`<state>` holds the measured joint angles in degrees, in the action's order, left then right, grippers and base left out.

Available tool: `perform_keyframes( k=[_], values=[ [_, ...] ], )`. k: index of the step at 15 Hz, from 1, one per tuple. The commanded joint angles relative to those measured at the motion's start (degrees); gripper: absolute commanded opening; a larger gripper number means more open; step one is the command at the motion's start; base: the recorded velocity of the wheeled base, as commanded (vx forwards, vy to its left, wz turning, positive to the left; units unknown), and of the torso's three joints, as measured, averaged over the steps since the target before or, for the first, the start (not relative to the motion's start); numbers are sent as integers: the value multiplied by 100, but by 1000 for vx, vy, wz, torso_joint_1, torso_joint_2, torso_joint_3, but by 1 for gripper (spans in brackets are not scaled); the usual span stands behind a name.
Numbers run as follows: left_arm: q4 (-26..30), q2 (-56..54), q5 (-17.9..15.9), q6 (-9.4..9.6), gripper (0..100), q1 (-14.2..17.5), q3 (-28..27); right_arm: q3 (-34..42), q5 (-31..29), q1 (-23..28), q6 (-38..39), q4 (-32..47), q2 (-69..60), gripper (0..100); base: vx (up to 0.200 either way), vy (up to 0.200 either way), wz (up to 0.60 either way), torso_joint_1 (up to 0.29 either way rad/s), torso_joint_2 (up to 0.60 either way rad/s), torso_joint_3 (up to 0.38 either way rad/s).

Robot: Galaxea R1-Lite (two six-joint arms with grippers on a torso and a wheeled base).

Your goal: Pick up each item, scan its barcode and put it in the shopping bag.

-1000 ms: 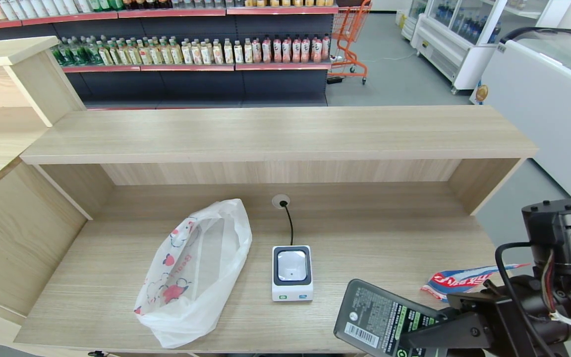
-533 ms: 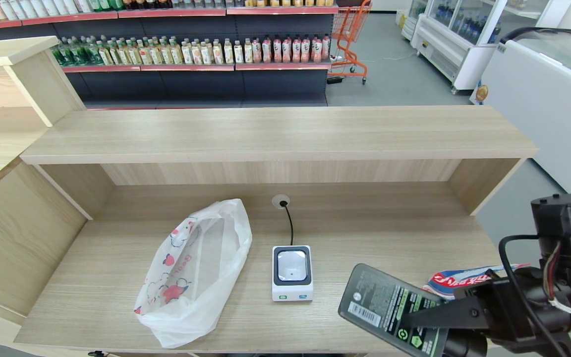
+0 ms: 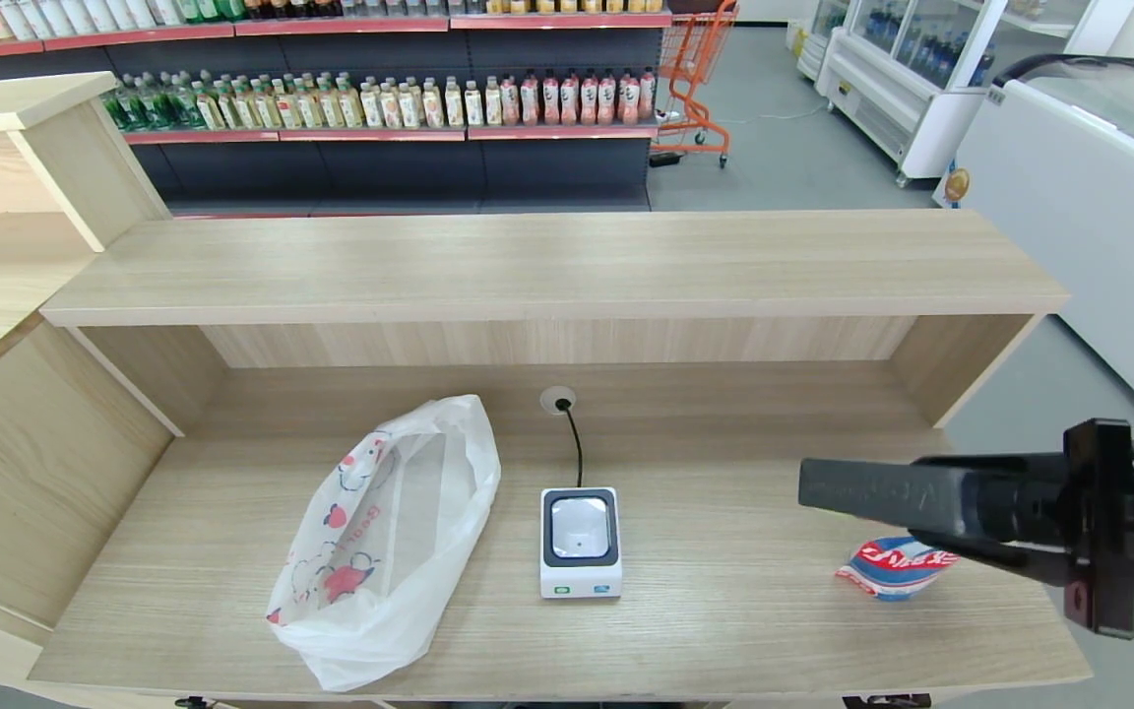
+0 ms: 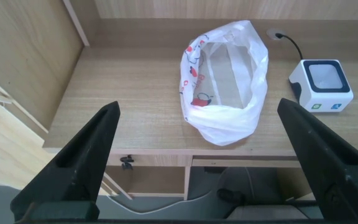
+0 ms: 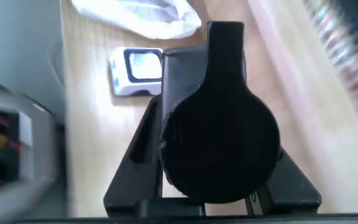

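The dark pump bottle, seemingly edge-on, is clamped in the right claw (image 3: 951, 507) above the counter (image 3: 724, 630), right of the scanner (image 3: 580, 542), near a red-and-white packet (image 3: 892, 568). The plastic bag (image 3: 385, 537) lies left of the scanner; the left claw (image 4: 199, 104) gapes wide

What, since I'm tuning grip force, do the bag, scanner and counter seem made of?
Bag: thin plastic film, glossy and translucent white with cartoon prints; it crumples, and the wood shows through it.
Scanner: probably hard moulded plastic with a smooth white casing and a shiny, glass-like window.
Counter: pale wood grain, matt; likely laminate board rather than solid wood.
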<state>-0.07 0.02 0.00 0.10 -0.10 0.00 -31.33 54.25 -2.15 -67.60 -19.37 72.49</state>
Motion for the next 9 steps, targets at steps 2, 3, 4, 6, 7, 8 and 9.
perform_keyframes(
  k=[2, 3, 4, 6, 7, 8, 9],
  values=[
    [-1, 6, 0, -1, 100, 1, 0, -224, -863, 56, 4685, 21, -77, 0, 0, 0, 0, 0, 0, 0],
    [-1, 6, 0, -1, 100, 1, 0, -154, -907, 56, 5608, 30, 152, 0, 0, 0, 0, 0, 0, 0],
    [-1, 6, 0, -1, 100, 1, 0, -154, -916, 48, 5934, 39, 222, 0, 0, 0, 0, 0, 0, 0],
    [-1, 6, 0, -1, 100, 1, 0, -268, -978, -251, 7867, -5, 626, 0, 0, 0, 0, 0, 0, 0],
    [-1, 6, 0, -1, 100, 1, 0, -321, -1004, -313, 8078, -5, 750, 0, 0, 0, 0, 0, 0, 0],
    [-1, 6, 0, -1, 100, 1, 0, -365, -995, -383, 8131, 12, 873, 0, 0, 0, 0, 0, 0, 0],
    [-1, 6, 0, -1, 100, 1, 0, -418, -1013, -480, 8131, 12, 996, 0, 0, 0, 0, 0, 0, 0]
  ],
)
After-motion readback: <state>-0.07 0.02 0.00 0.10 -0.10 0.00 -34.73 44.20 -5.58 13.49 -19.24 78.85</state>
